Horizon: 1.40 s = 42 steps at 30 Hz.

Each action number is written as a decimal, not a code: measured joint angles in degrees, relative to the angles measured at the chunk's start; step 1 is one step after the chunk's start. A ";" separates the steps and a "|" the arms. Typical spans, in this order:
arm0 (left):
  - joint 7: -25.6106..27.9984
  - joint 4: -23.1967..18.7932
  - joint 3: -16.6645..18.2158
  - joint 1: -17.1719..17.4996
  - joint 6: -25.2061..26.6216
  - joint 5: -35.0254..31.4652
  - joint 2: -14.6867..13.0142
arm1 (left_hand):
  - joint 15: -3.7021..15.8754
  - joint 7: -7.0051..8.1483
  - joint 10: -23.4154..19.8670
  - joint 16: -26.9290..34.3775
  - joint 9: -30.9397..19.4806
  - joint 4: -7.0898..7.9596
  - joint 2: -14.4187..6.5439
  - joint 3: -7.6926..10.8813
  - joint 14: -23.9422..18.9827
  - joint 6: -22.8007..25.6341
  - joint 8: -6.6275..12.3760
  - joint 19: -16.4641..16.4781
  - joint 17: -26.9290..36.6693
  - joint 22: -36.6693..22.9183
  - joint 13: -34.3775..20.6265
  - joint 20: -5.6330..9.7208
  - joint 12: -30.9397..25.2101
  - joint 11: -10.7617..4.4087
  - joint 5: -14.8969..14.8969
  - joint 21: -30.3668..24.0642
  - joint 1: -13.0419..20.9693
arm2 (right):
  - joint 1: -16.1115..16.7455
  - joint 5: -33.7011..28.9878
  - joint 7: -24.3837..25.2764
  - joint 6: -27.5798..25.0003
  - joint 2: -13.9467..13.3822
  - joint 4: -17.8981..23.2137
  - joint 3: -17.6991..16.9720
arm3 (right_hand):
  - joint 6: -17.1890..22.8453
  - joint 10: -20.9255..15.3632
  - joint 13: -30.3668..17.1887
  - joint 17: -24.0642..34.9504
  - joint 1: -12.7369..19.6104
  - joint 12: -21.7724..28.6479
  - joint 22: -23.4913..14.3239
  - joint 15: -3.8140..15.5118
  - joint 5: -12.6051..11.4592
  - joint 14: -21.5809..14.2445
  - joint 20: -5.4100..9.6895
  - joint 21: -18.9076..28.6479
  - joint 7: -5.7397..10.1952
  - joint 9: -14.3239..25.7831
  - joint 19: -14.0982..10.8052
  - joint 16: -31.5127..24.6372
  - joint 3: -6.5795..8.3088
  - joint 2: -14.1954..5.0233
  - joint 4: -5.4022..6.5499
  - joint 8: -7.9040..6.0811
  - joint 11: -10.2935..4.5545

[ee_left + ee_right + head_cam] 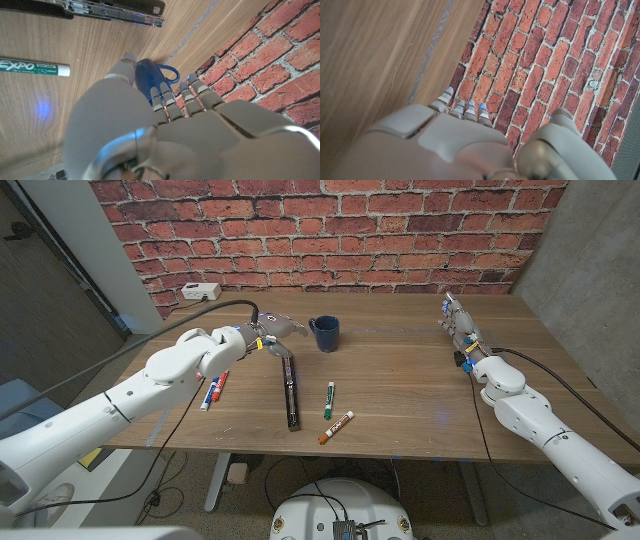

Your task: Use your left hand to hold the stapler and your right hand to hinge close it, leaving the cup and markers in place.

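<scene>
The stapler [290,390] lies hinged open flat, a long black and metal strip running front to back left of the table's middle; its end shows in the left wrist view [115,11]. My left hand [268,332] hovers just above the stapler's far end, fingers spread, holding nothing; its palm side shows in the left wrist view [150,135]. A dark blue cup [324,333] [152,80] stands just right of that hand. My right hand [458,320] [460,140] stands far off at the table's right rear, fingers apart and empty.
A green marker [328,399] [34,67] and an orange marker [335,427] lie right of the stapler; red and blue markers [214,389] lie to its left. A white power strip [200,292] sits at the back left against the brick wall [330,230].
</scene>
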<state>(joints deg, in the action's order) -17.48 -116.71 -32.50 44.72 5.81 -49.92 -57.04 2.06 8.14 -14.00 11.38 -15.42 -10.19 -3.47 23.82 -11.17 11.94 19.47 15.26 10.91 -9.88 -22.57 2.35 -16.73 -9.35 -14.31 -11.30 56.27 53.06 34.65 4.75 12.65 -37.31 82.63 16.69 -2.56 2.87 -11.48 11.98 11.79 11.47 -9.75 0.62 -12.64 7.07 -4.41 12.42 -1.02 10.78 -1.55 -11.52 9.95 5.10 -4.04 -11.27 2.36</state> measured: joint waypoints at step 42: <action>-4.68 2.79 -2.04 -2.25 -5.93 -2.55 -0.41 | -0.01 0.23 -2.46 0.71 -0.02 0.88 0.16 3.57 -1.83 2.70 0.68 -2.10 0.86 0.12 -0.16 -0.22 0.21 -1.20 -7.81 0.71 2.39 | 0.25 -0.44 1.60 -1.09 0.31 0.38 0.29 | 0.00 0.00 0.00 0.01 -0.16 0.00 0.01 0.00 0.00 0.00 0.00 -0.44 0.00 0.00 0.00 0.00 -0.14 -0.61 -0.14 0.00 0.00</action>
<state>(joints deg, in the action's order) -22.15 -113.92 -34.54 42.47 -0.12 -52.47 -57.44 2.05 8.37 -16.46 12.09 -15.43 -9.31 -3.31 27.40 -13.00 14.64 20.14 13.16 11.78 -9.75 -22.73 2.13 -16.52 -10.55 -22.13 -10.59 58.67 53.31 34.21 6.35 11.56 -37.00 83.02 16.97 -2.56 2.87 -11.48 11.99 11.63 11.48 -9.73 0.62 -12.64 7.07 -4.41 11.98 -1.01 10.78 -1.54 -11.52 9.81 4.50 -4.18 -11.27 2.36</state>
